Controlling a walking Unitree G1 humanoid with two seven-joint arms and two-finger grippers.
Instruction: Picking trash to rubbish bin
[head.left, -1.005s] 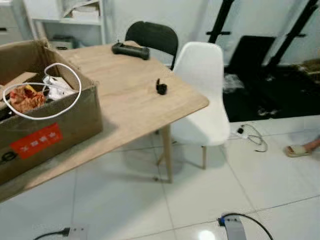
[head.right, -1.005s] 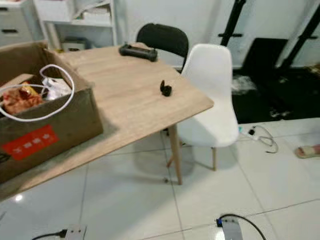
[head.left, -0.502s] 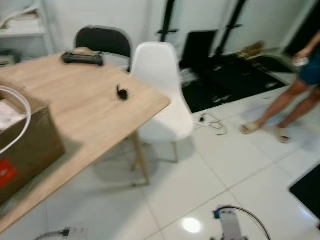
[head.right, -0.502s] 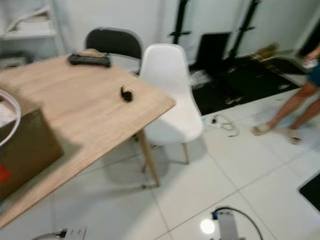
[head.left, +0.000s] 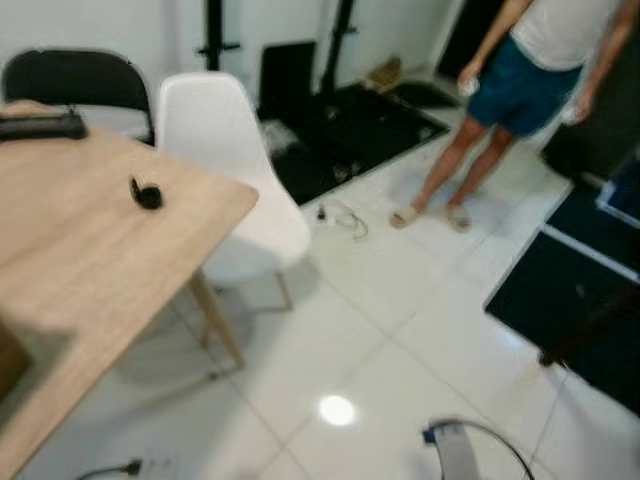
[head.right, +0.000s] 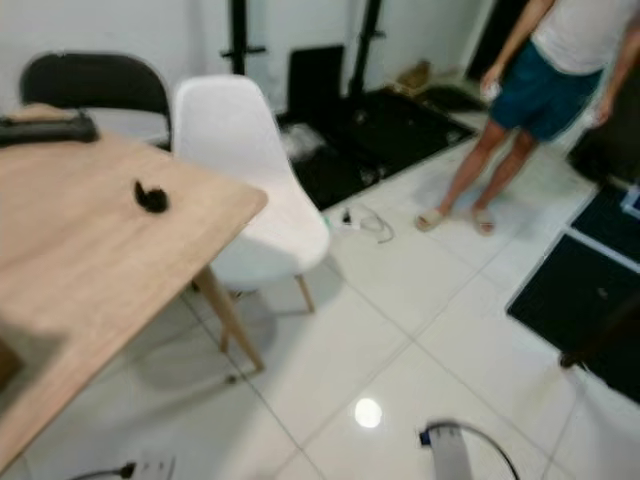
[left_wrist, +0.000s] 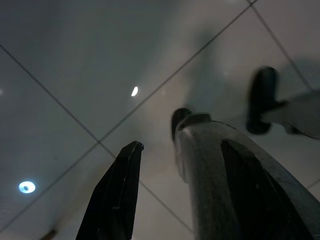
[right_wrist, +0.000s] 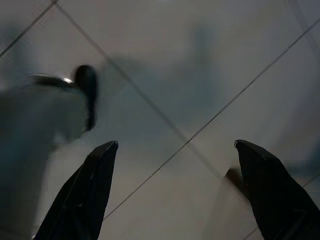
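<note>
Left gripper (left_wrist: 170, 190) hangs over white tiled floor (left_wrist: 75, 65), fingers spread, holding nothing. Right gripper (right_wrist: 175, 195) likewise, fingers wide apart, nothing between. Wooden table (head.left: 70, 260) at robot's left: small black object (head.left: 146, 194) near its corner, black controller (head.left: 40, 125) at far edge. White chair (head.left: 225, 170) beside corner. Person (head.left: 520, 90) stands well beyond. Trash, bin: cannot tell where.

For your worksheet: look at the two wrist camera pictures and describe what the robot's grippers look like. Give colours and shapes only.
Each gripper has two long black fingers that taper to blunt tips. On the left gripper, both fingers are matching black, tapered wedges. The right gripper has two matching dark, wedge-shaped fingers. No markings or cables can be made out on them.
</note>
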